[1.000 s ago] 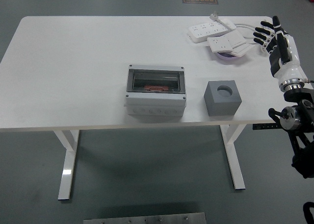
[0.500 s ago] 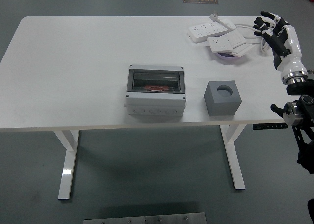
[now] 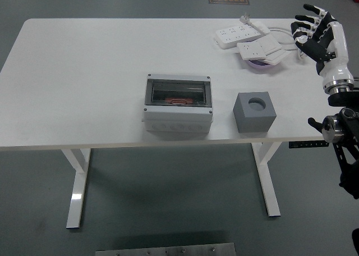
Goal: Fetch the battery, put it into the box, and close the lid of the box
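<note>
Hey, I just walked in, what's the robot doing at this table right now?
Nothing is being handled. The right hand is raised by the table's far right corner, fingers spread, holding nothing. The box sits mid-table with its clear lid down, a grey block beside it, and power strips beyond.

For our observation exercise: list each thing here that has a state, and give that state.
Grey box with clear lid: lid shut, something orange inside.
Grey cube block: upright, round hole on top, empty.
White power strips: piled at the far right.
Right robot hand: fingers spread, holding nothing, raised off the table's right edge.
</note>
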### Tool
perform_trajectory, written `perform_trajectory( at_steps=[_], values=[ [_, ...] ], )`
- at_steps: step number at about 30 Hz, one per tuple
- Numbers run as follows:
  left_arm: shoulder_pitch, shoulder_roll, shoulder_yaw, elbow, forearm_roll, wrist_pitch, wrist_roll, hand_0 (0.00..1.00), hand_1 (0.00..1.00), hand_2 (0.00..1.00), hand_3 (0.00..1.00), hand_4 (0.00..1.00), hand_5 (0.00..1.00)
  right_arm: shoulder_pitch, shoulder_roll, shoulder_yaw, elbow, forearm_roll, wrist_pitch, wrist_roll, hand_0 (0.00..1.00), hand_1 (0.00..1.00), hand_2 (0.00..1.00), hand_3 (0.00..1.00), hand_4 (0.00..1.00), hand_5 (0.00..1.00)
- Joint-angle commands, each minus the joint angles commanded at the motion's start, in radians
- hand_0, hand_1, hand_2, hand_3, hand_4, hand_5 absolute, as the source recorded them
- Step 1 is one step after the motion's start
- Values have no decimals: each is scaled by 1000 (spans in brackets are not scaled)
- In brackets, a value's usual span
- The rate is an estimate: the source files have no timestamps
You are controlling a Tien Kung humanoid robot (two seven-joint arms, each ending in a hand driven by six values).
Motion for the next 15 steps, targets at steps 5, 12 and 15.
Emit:
perform_trajectory(
  at_steps=[5,12,15],
  values=[
    [1,-1,0,0,1,-1,0,648,718,574,564,654,132,-2,7,-4,2,-9,-24,21,513,540,534,602,624,102],
    [3,-1,5,0,-3,-2,-3,648,718,574,564,653,131,-6,13,-8,11,-21,-34,22,506,509,506,558,584,133],
    [4,-2,5,0,-3,-3,-3,648,718,574,564,653,131,-9,13,-9,13,-21,-35,23,506,509,506,558,584,133]
  ],
)
